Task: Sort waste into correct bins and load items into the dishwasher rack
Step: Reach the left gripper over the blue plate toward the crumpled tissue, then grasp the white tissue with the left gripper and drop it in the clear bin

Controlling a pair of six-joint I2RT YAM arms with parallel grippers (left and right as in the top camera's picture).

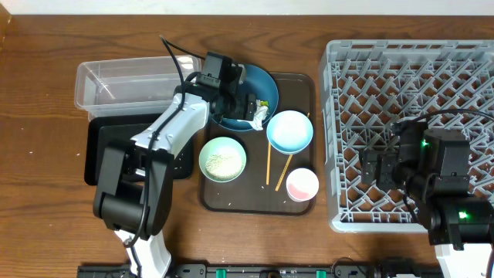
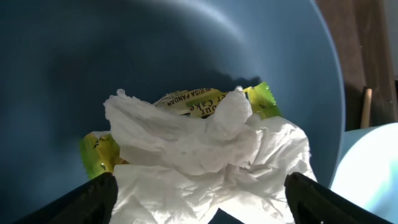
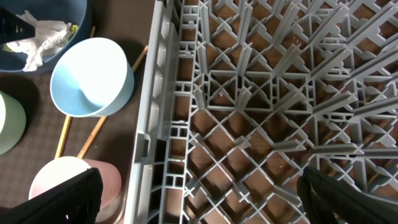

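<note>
Left gripper is down inside the dark-blue bowl, jaws spread wide, one finger on each side of the crumpled tissue, nothing clamped. The tissue sits on top of the yellow-green wrapper, whose printed edges poke out behind and to the left of it; both are in the bowl. The dark-blue bowl is at the back of the brown tray, with the light-blue bowl just beside it to the right. The pale-green bowl is front left on that tray, with whitish specks inside that are too small to identify. The pink cup is front right, and the two chopsticks lie between the green bowl and the cup. The clear tub and the black tray are on the table to the left of the brown tray, partly under the left arm, tub behind the tray. Right gripper hangs over the left part of the rack, jaws fully apart and holding nothing. No dishes show in the rack.
</note>
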